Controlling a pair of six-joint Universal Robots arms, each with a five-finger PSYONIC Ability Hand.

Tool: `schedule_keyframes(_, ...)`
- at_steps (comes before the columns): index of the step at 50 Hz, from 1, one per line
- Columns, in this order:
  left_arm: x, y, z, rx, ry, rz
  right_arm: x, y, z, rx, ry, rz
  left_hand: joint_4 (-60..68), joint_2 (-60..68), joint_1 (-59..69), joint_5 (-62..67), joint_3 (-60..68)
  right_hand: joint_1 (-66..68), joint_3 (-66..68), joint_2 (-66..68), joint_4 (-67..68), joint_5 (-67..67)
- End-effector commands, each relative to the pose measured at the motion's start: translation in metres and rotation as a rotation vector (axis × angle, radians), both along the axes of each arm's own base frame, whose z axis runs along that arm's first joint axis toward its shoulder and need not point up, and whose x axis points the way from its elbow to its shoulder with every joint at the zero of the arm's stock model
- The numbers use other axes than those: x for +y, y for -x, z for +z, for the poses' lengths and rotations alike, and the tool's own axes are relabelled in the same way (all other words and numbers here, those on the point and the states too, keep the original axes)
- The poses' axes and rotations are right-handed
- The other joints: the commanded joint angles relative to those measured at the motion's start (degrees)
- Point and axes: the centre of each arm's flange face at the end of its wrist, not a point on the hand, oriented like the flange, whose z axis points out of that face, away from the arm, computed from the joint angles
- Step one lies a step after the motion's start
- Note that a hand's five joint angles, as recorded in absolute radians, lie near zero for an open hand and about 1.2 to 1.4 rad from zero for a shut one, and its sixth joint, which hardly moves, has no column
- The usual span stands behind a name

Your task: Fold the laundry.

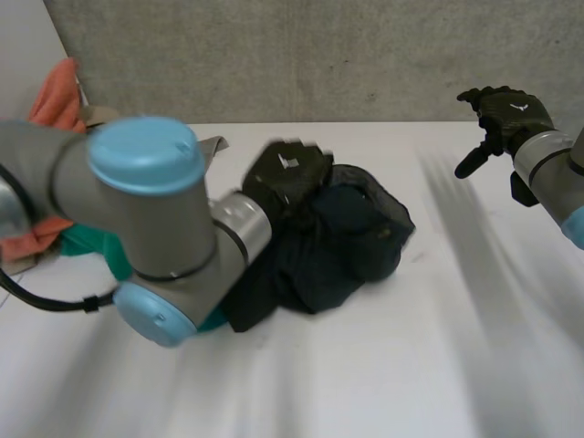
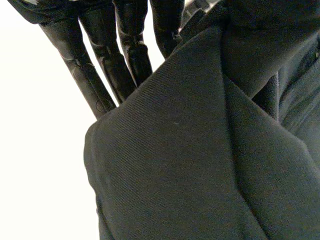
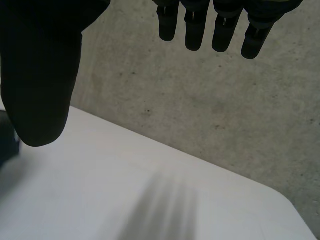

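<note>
- The dark garment [image 1: 351, 242] is lying crumpled in the middle of the desk [image 1: 383, 374].
- The left hand [image 1: 285, 173] is holding up the garment's far-left part, its fingers [image 2: 125, 55] running straight with their tips behind a fold.
- The right hand [image 1: 504, 111] is hovering well apart, spread wide and holding nothing.
- An orange cloth [image 1: 53, 96] and a green cloth [image 1: 91, 248] are lying behind the left arm.

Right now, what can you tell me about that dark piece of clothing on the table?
The dark garment is black or deep navy, of finely ribbed fabric. It lies bunched in a rumpled heap of overlapping folds on the white table, not yet folded. The left hand holds up its far-left part.
</note>
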Motion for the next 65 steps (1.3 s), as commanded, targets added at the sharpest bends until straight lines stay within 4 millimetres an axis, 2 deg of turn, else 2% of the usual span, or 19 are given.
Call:
schedule_keyframes(1, 0.020, 0.014, 0.007, -0.009, 0.092, -0.018, 0.003, -0.008, -0.014, 0.083, -0.022, 0.074, -50.44, -50.28, -52.51, -51.39, -50.36, -2.57, -1.38, -2.06, -1.37, -2.24)
schedule_keyframes(5, 0.006, -0.008, 0.041, 0.051, 0.150, 0.078, 0.014, -0.019, -0.008, 0.112, -0.016, 0.110, -50.44, -50.28, -52.51, -51.39, -50.36, -2.57, -1.38, -2.06, -1.37, -2.24)
schedule_keyframes(11, -0.009, -0.054, 0.057, 0.034, 0.143, 0.202, 0.043, -0.035, 0.014, 0.185, -0.010, 0.170, -50.44, -50.28, -52.51, -51.39, -50.36, -2.57, -1.38, -2.06, -1.37, -2.24)
schedule_keyframes(16, -0.015, -0.100, 0.039, -0.067, 0.039, 0.282, 0.088, -0.047, 0.040, 0.301, -0.027, 0.258, -50.44, -50.28, -52.51, -51.39, -50.36, -2.57, -1.38, -2.06, -1.37, -2.24)
schedule_keyframes(22, -0.020, -0.144, 0.017, -0.150, -0.106, 0.361, 0.134, -0.062, 0.052, 0.398, 0.006, 0.391, -50.44, -50.28, -52.51, -51.39, -50.36, -2.57, -1.38, -2.06, -1.37, -2.24)
schedule_keyframes(26, -0.033, -0.170, 0.003, -0.157, -0.173, 0.392, 0.170, -0.083, 0.045, 0.497, 0.059, 0.528, -50.44, -50.28, -52.51, -51.39, -50.36, -2.57, -1.38, -2.06, -1.37, -2.24)
schedule_keyframes(30, -0.040, -0.178, -0.014, -0.175, -0.225, 0.368, 0.195, -0.102, 0.024, 0.577, 0.073, 0.637, -50.44, -50.28, -52.51, -51.39, -50.36, -2.57, -1.38, -2.06, -1.37, -2.24)
schedule_keyframes(41, -0.069, -0.172, -0.070, -0.260, -0.226, 0.327, 0.182, -0.140, -0.048, 0.622, 0.163, 0.622, -50.44, -50.28, -52.51, -51.39, -50.36, -2.57, -1.38, -2.06, -1.37, -2.24)
schedule_keyframes(44, -0.079, -0.167, -0.084, -0.280, -0.197, 0.326, 0.170, -0.146, -0.070, 0.618, 0.197, 0.603, -40.51, -40.35, -42.58, -41.46, -40.43, -2.57, -1.38, -2.06, -1.37, -2.24)
schedule_keyframes(46, -0.085, -0.165, -0.092, -0.301, -0.178, 0.334, 0.159, -0.148, -0.082, 0.612, 0.219, 0.578, -26.23, -26.08, -28.31, -27.18, -26.15, -0.27, 0.92, 0.24, 0.93, 0.06)
schedule_keyframes(48, -0.088, -0.164, -0.095, -0.325, -0.162, 0.337, 0.150, -0.147, -0.084, 0.604, 0.239, 0.548, -10.28, -10.13, -12.36, -11.23, -10.20, 22.20, 23.39, 22.71, 23.40, 22.52)
schedule_keyframes(49, -0.090, -0.164, -0.093, -0.349, -0.143, 0.345, 0.144, -0.145, -0.083, 0.596, 0.252, 0.521, 10.62, 10.78, 8.55, 9.67, 10.70, 49.64, 50.83, 50.15, 50.84, 49.96)
schedule_keyframes(51, -0.094, -0.165, -0.084, -0.368, -0.103, 0.362, 0.140, -0.142, -0.079, 0.581, 0.261, 0.493, 19.56, 19.71, 17.48, 18.61, 19.64, 67.39, 68.58, 67.90, 68.59, 67.71)
schedule_keyframes(54, -0.102, -0.168, -0.047, -0.339, 0.009, 0.421, 0.136, -0.136, -0.064, 0.519, 0.273, 0.450, 19.56, 19.72, 17.49, 18.61, 19.64, 67.43, 68.62, 67.94, 68.63, 67.76)
schedule_keyframes(55, -0.107, -0.170, -0.020, -0.288, 0.083, 0.462, 0.135, -0.133, -0.055, 0.491, 0.278, 0.440, 19.56, 19.72, 17.49, 18.61, 19.64, 67.43, 68.62, 67.94, 68.63, 67.76)
schedule_keyframes(57, -0.113, -0.174, 0.011, -0.222, 0.170, 0.509, 0.136, -0.132, -0.049, 0.465, 0.280, 0.436, 19.56, 19.72, 17.49, 18.61, 19.64, 67.43, 68.62, 67.94, 68.63, 67.76)
schedule_keyframes(58, -0.121, -0.182, 0.040, -0.147, 0.250, 0.571, 0.139, -0.131, -0.043, 0.443, 0.279, 0.436, 19.56, 19.72, 17.49, 18.61, 19.64, 67.43, 68.62, 67.94, 68.63, 67.76)
schedule_keyframes(62, -0.151, -0.216, 0.085, -0.039, 0.379, 0.743, 0.145, -0.128, -0.041, 0.427, 0.252, 0.434, 19.56, 19.72, 17.49, 18.61, 19.64, 67.43, 68.62, 67.94, 68.63, 67.76)
schedule_keyframes(65, -0.172, -0.242, 0.089, -0.060, 0.389, 0.848, 0.148, -0.125, -0.042, 0.434, 0.232, 0.441, 19.56, 19.72, 17.49, 18.61, 19.64, 67.43, 68.62, 67.94, 68.63, 67.76)
